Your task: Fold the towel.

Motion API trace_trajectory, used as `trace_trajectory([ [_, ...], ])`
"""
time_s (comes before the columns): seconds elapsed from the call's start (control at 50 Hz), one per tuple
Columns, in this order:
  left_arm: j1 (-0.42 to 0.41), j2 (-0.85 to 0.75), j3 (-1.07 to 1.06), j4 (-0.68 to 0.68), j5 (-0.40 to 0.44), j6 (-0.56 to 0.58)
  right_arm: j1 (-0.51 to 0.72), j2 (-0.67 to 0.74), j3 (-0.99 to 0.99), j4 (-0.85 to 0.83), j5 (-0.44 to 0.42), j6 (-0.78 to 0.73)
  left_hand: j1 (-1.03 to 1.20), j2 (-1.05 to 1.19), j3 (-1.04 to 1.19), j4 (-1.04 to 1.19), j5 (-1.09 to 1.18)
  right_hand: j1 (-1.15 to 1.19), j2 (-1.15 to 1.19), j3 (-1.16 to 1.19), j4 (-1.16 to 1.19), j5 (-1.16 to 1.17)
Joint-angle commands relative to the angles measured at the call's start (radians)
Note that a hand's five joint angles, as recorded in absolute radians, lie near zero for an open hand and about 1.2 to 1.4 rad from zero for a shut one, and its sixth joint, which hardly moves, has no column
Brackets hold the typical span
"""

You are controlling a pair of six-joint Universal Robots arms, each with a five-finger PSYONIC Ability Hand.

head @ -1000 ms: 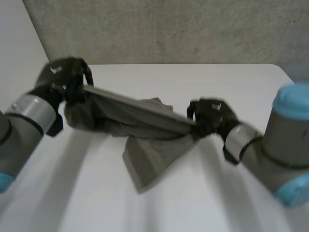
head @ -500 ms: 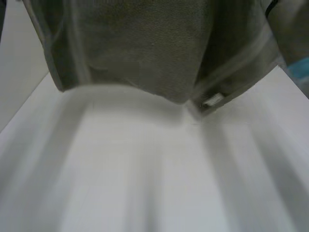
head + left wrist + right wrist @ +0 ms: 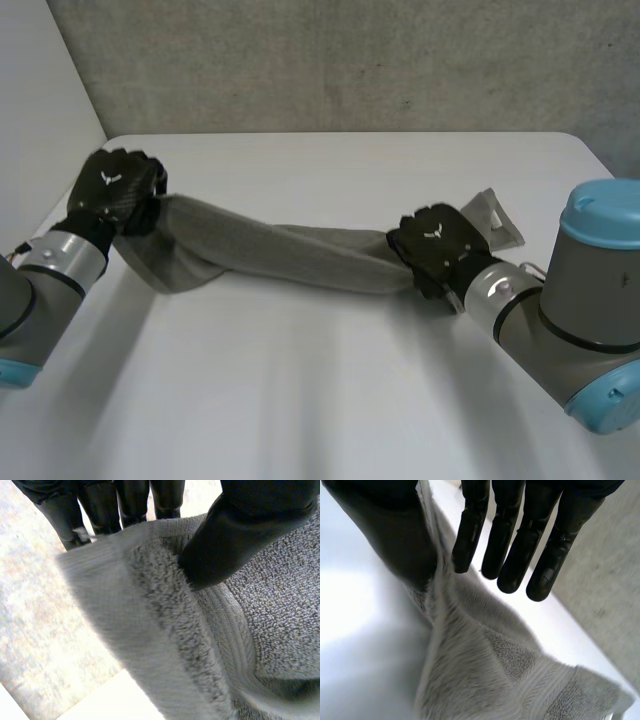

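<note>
**Head view.** Item: towel (image 3: 280,255), grey terry. We record it drawn out as a bunched, rope-like roll between the two hands, sagging onto the white table (image 3: 320,390). A second ago it hung between the hands with a loose flap drooping to the table. Half a second ago it was thrown up close to the camera. Now it is down again and the flap has gone into the roll. We judge that the toss has not opened the cloth: there is no flat panel and no fold made, so it wants spreading first.
- Left hand (image 3: 112,190): at the end of the roll towards the table's far left corner, closed over it.
- Right hand (image 3: 432,248): at the other end, closed over the cloth, with a short flap (image 3: 495,218) of towel poking out beyond it.

**Left wrist view.** The thumb (image 3: 235,535) bears down on the towel's pile side just inside a hemmed edge. The fingers (image 3: 100,505) stand close together behind that edge. We enter the hold as a pinch on the edge, cloth between thumb and fingers.

**Right wrist view.** The fingers (image 3: 520,545) are straight and side by side, and the thumb (image 3: 385,535) is opposite them. The towel rises into the narrow gap between thumb and nearest finger. We enter it as clamped there, though the contact itself is hidden up by the palm. The rest of the cloth hangs from the hand beyond the fingertips.
</note>
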Motion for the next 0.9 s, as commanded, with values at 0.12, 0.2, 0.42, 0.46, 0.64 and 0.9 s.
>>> trace_trajectory([
  [0.12, 0.014, -0.028, 0.0, -0.003, -0.004, 0.016, -0.068, 0.124, -0.012, -0.026, -0.002, 0.003, 0.067, 0.05, 0.044, 0.033, 0.064, -0.221, -0.232, -0.228, -0.233, -0.22],
  [0.2, 0.031, -0.025, -0.017, -0.003, -0.002, 0.016, -0.071, 0.145, -0.021, -0.044, 0.006, 0.01, 0.067, 0.05, 0.044, 0.033, 0.064, -0.28, -0.29, -0.287, -0.291, -0.278],
  [0.42, 0.067, -0.019, -0.022, -0.003, -0.006, 0.016, -0.131, 0.177, -0.018, -0.053, 0.129, 0.02, 0.067, 0.05, 0.044, 0.033, 0.064, -0.303, -0.314, -0.311, -0.315, -0.302],
  [0.46, 0.071, -0.019, -0.022, -0.003, -0.004, 0.013, -0.137, 0.177, -0.017, -0.053, 0.141, 0.02, 0.067, 0.05, 0.044, 0.033, 0.064, -0.301, -0.311, -0.308, -0.312, -0.299],
  [0.64, 0.071, -0.019, -0.022, -0.003, -0.004, 0.014, -0.149, 0.113, -0.023, -0.042, 0.16, 0.02, 0.067, 0.05, 0.044, 0.033, 0.064, -0.181, -0.192, -0.188, -0.192, -0.179],
  [0.9, 0.047, 0.169, -0.008, -0.061, -0.012, -0.035, -0.146, -0.086, -0.061, 0.013, 0.129, 0.065, 0.067, 0.05, 0.044, 0.033, 0.064, 0.515, 0.504, 0.508, 0.503, 0.516],
])
